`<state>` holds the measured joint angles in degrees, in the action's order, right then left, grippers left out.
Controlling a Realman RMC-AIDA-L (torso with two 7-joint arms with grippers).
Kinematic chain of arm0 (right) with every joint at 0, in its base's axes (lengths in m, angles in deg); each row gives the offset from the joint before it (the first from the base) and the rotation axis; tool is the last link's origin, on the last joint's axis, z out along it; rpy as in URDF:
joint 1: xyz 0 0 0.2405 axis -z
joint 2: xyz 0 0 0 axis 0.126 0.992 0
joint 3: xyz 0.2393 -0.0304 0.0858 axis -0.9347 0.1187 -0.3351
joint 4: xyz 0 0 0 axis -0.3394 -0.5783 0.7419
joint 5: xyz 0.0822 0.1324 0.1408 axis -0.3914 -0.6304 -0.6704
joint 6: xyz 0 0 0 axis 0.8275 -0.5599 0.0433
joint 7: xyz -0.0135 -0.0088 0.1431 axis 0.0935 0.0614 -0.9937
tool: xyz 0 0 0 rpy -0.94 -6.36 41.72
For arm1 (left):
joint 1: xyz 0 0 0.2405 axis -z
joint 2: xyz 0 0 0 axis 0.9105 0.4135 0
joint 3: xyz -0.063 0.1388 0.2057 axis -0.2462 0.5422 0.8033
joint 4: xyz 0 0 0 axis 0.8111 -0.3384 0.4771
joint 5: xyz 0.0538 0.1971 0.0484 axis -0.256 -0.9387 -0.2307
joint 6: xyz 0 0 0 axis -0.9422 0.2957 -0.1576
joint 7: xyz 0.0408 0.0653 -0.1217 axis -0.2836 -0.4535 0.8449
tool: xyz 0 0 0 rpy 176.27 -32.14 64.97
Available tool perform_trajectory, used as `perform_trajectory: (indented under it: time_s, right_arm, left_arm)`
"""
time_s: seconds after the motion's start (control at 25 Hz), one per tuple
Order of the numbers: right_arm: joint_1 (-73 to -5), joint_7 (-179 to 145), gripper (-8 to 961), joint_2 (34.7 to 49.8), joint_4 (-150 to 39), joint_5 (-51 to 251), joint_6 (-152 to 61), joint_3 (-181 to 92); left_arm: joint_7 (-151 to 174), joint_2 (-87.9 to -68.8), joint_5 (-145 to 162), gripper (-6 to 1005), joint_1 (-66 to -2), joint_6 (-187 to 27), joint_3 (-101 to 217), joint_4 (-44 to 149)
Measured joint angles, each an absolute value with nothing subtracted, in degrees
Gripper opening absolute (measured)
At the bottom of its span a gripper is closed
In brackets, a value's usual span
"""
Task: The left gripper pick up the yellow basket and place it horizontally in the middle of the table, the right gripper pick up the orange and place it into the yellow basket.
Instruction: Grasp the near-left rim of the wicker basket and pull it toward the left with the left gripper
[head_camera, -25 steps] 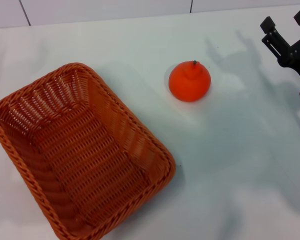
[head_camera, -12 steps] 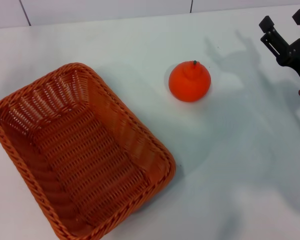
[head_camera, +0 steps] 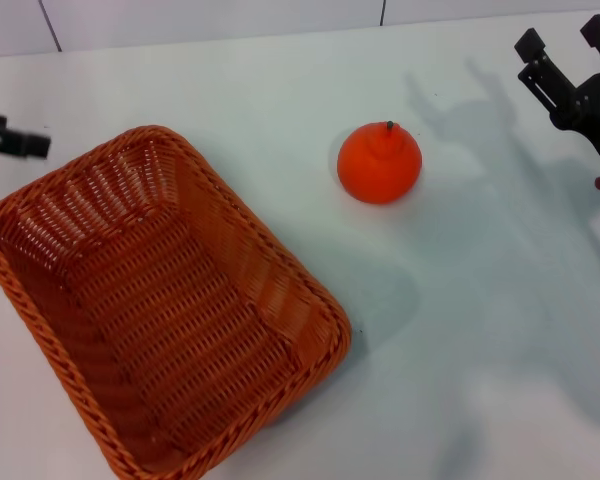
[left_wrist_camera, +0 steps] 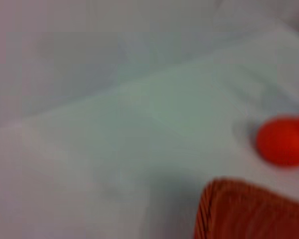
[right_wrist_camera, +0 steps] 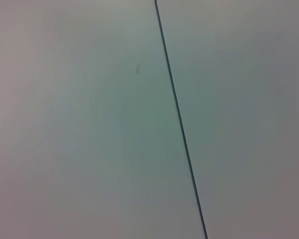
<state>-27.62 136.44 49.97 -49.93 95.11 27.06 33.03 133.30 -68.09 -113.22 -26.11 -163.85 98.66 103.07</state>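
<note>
The yellow basket (head_camera: 160, 310), a large orange-brown woven wicker basket, lies at an angle on the white table at the left and is empty. The orange (head_camera: 380, 165) sits upright on the table to the right of the basket and farther back, apart from it. A black finger of my left gripper (head_camera: 12, 139) shows at the left edge, just beyond the basket's far-left corner. My right gripper (head_camera: 563, 38) is open and empty at the far right, well right of the orange. The left wrist view shows, blurred, the orange (left_wrist_camera: 284, 141) and a basket corner (left_wrist_camera: 254, 211).
The white table (head_camera: 480, 330) has short dark seam lines beyond its far edge. The right wrist view shows only a pale surface crossed by a thin dark line (right_wrist_camera: 182, 134).
The left gripper's black finger has come into view at the left edge near the basket's far corner. The right gripper has shifted slightly. Basket and orange have not moved.
</note>
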Motion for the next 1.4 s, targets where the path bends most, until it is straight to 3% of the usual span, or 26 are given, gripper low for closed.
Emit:
perform_trajectory:
  time_s: [0.6,0.68,0.72,1.04,1.4]
  right_arm:
    - [-27.63,135.2,945,49.9,-49.94,95.46,27.2,33.3]
    - [-27.63,134.97,945,49.9,-49.95,95.46,27.16,33.37]
    - [-27.63,134.92,945,49.9,-50.02,95.46,27.14,33.5]
    - [-27.63,134.83,945,49.9,-50.09,95.46,27.28,34.63]
    - [-27.63,134.29,944,49.98,-50.12,95.45,27.44,35.57]
  left_arm:
    - [130.57,-75.7,-121.11,859,-25.17,-162.53,105.63,111.75]
    - [130.57,-75.7,-121.11,858,-25.17,-162.53,105.63,111.75]
    - [129.62,-77.64,-123.34,858,-25.14,-160.52,105.86,112.71]
    - [128.73,-79.69,-127.09,858,-24.94,-156.11,107.63,112.88]
    - [128.15,-80.2,-129.25,858,-24.97,-154.94,108.5,111.47]
